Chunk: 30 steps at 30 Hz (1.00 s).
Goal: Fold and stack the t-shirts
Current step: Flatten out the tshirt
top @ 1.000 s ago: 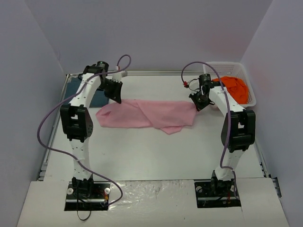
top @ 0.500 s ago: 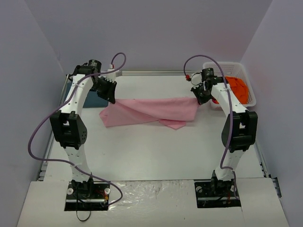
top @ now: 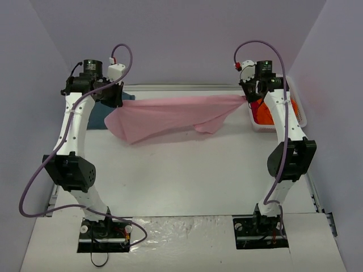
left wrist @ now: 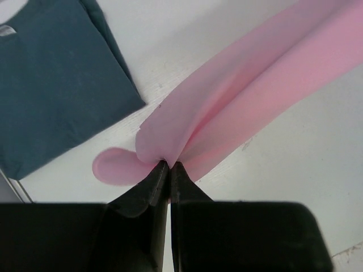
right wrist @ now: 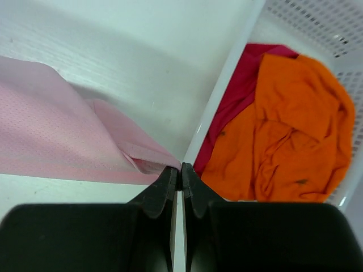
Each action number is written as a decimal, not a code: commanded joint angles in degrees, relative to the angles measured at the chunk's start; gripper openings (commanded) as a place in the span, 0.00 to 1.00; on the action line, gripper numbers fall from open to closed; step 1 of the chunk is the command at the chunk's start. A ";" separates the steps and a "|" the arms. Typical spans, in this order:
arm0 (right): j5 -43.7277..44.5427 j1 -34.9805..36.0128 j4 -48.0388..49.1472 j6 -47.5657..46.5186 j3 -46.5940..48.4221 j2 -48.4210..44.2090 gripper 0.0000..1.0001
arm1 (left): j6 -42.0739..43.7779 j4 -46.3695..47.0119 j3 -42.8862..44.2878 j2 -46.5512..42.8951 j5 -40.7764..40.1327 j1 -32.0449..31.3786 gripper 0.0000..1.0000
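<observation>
Spreading of the light pink t-shirt [top: 170, 113] is judged the step in hand: it is held stretched in the air between both arms, above the far part of the tabletop [top: 187, 181], its lower edge sagging. The left end effector [left wrist: 169, 165] is seen clamped on one bunched corner, the right end effector [right wrist: 180, 169] clamped on the opposite one. A dark teal t-shirt [left wrist: 51, 79] is noted folded flat at far left; an orange t-shirt [right wrist: 295, 130] is seen crumpled in the white mesh basket [right wrist: 317, 22]. Next, the cloth would need to be lowered evenly and laid flat, with tension held so that no creases are trapped.
</observation>
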 commanded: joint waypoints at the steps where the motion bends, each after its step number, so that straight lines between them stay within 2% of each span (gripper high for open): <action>1: 3.07 -1.36 -0.59 1.01 4.75 -3.28 0.00 | -1.87 2.00 3.23 -3.40 -6.26 1.01 0.02; 4: 1.40 -1.36 -0.68 1.01 3.44 -5.30 0.00 | -1.34 1.30 2.62 -4.63 -6.08 1.09 0.02; 11: -1.24 -1.36 -0.59 -0.30 -6.74 -12.77 0.00 | 0.33 1.48 -3.18 -8.76 -5.82 1.01 0.02; 16: -2.12 -1.36 -1.20 -1.45 -12.29 -20.23 0.00 | 4.63 -2.12 -6.25 -12.27 -0.11 0.92 0.02; 22: -3.70 -1.36 -2.52 -1.97 -15.29 -27.10 0.00 | 6.57 -1.34 -13.37 -19.66 2.62 0.92 0.02; 27: -3.27 -1.36 -2.44 -2.24 -13.10 -25.36 0.00 | 4.90 1.29 -14.26 -19.50 1.49 0.83 0.02; 30: -3.00 -1.36 -2.52 -1.80 -9.85 -19.22 0.00 | 3.23 1.57 -11.46 -15.11 0.52 0.92 0.02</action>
